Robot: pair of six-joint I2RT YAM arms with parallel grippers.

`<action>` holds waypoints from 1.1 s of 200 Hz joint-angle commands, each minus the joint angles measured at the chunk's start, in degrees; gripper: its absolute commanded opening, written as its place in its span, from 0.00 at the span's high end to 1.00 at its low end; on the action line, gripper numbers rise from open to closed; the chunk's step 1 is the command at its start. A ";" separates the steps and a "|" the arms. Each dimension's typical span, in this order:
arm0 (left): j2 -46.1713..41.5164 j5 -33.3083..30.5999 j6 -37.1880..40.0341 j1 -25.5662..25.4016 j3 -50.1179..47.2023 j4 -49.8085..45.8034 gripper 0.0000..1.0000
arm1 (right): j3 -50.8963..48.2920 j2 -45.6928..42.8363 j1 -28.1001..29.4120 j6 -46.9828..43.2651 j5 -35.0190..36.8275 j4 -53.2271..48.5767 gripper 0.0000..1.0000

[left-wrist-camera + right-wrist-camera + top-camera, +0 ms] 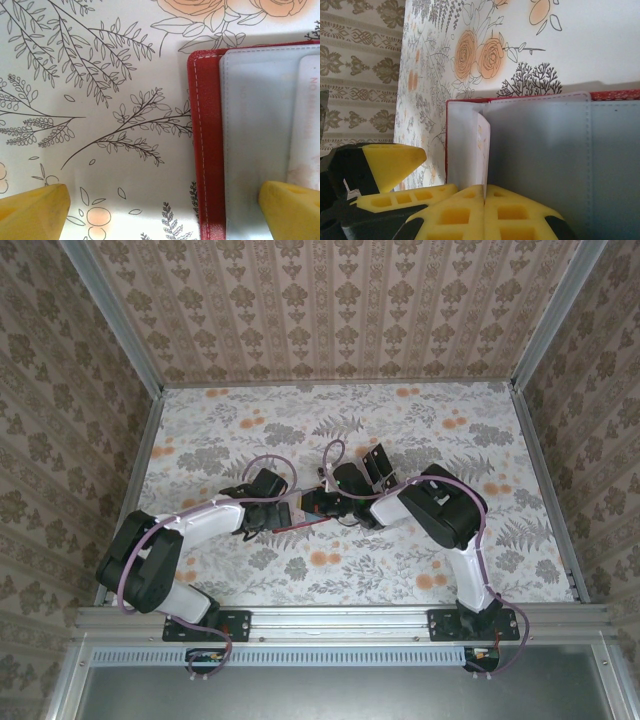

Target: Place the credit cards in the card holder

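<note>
- Top external view: table point(200, 430) w/ floral cover, and both arms meet over its middle.
- Card holder point(207, 140): red, lying open mid-table betw. the two grippers, w/ greyish inner pockets point(540, 165) facing up.
- Left gripper point(161, 212): fingers spread wide, nothing held. One tip hangs over the holder's pocket side, the other over bare table.
- Right gripper point(485, 192): fingers pressed together, pinching a thin pale card that stands upright near the holder's edge.
- Contents: a pale card-like insert point(306, 115) w/ faint lettering sits in a pocket. We can't tell if it's one of the credit cards.
- Progress, our read: holder is open and a card is being put in, so prep looks done. Loading the cards seems mostly still to do, and we can't tell how many are inside.
</note>
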 commanded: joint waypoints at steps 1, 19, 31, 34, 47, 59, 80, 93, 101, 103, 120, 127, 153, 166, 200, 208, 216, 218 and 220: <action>0.14 -1.02 0.17 0.31 -1.80 -3.08 0.00 | 0.28 2.29 0.62 -0.62 -0.10 -5.71 1.00; 0.01 -1.13 0.32 0.31 -1.51 -3.42 0.00 | 0.31 2.40 0.60 -0.54 0.20 -5.97 1.00; -0.54 -1.26 0.26 0.44 -1.25 -3.85 0.00 | 0.23 2.49 0.62 -0.38 0.40 -5.97 1.00; -0.84 -1.40 0.18 0.52 -1.16 -4.01 0.00 | 0.22 2.50 0.62 -0.36 0.36 -6.04 1.00; -2.54 -1.61 -0.17 1.12 -0.87 -4.55 0.00 | 0.20 2.56 0.57 -0.36 0.44 -6.38 1.00; -4.84 -1.53 -0.58 2.24 -0.80 -4.73 0.00 | 0.27 2.46 0.60 -0.49 0.49 -6.80 1.00; -8.66 -0.56 -1.28 4.97 -0.95 -4.93 0.00 | 0.46 2.14 0.60 -0.68 0.48 -7.80 0.89; -10.10 0.25 -1.32 6.53 -0.98 -5.14 0.00 | 0.71 1.58 0.62 -0.96 0.55 -8.68 0.78; -10.59 0.64 -1.25 7.18 -0.97 -5.31 0.00 | 0.94 1.08 0.61 -1.31 0.58 -9.48 0.73; -10.69 0.80 -1.24 7.32 -1.03 -5.35 0.00 | 1.01 0.97 0.66 -1.43 0.65 -9.73 0.72; -10.68 1.35 -0.92 7.95 -1.04 -5.39 0.00 | 1.90 -0.34 0.57 -2.77 1.05 -12.48 0.67; -10.51 1.58 -0.90 8.08 -1.16 -5.24 0.00 | 2.40 -0.99 0.55 -3.32 1.36 -14.03 0.65; -9.45 2.24 -0.88 8.26 -1.92 -4.22 0.00 | 4.68 -3.15 0.59 -6.23 3.25 -21.73 0.58; -8.90 2.53 -0.96 8.22 -2.35 -3.45 0.00 | 5.74 -4.52 0.60 -7.77 4.92 -26.01 0.54; -6.71 3.13 -0.48 8.23 -3.09 -2.22 0.00 | 8.10 -7.44 0.56 -10.66 9.57 -35.43 0.51; -6.19 3.18 -0.31 8.23 -3.10 -1.94 0.00 | 8.89 -7.76 0.59 -11.26 10.42 -37.54 0.52; -5.82 2.98 -0.15 8.22 -3.13 -1.93 0.00 | 9.65 -7.84 0.61 -11.81 11.35 -39.46 0.54; -5.74 2.92 -0.07 8.26 -3.17 -1.89 0.00 | 9.80 -7.87 0.62 -11.90 11.47 -39.85 0.54; -5.70 2.90 -0.09 8.28 -3.22 -1.86 0.00 | 10.04 -7.81 0.62 -12.01 11.65 -40.28 0.55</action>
